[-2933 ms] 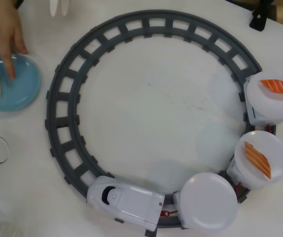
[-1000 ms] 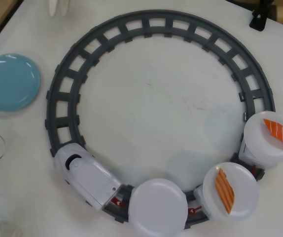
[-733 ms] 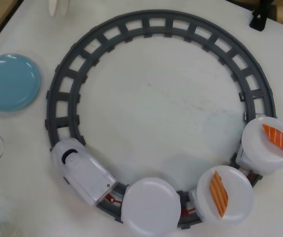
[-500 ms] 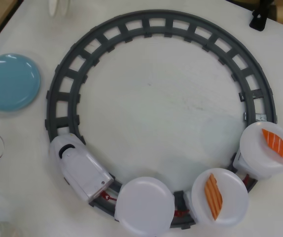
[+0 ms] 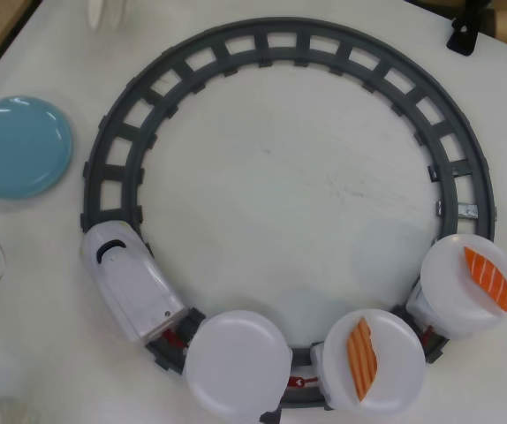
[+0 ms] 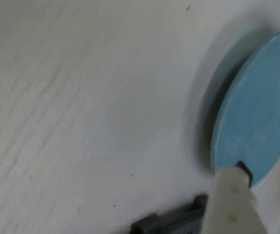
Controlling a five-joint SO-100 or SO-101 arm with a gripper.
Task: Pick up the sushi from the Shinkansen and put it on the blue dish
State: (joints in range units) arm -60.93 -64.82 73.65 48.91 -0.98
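Nothing held that we can see; our gripper's (image 6: 232,195) opening is unclear, beside the blue dish (image 6: 257,122). Next, we reach for the sushi (image 5: 361,347) riding the Shinkansen (image 5: 130,287).

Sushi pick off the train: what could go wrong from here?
1. The train has advanced along the track through the recent frames, so a grab aimed at the sushi may close late.
2. A redder salmon piece rides the next plate; the wrong one could be taken.
3. The wrist view shows the blue dish, one claw finger and a bit of track, not the sushi, so the approach starts blind.
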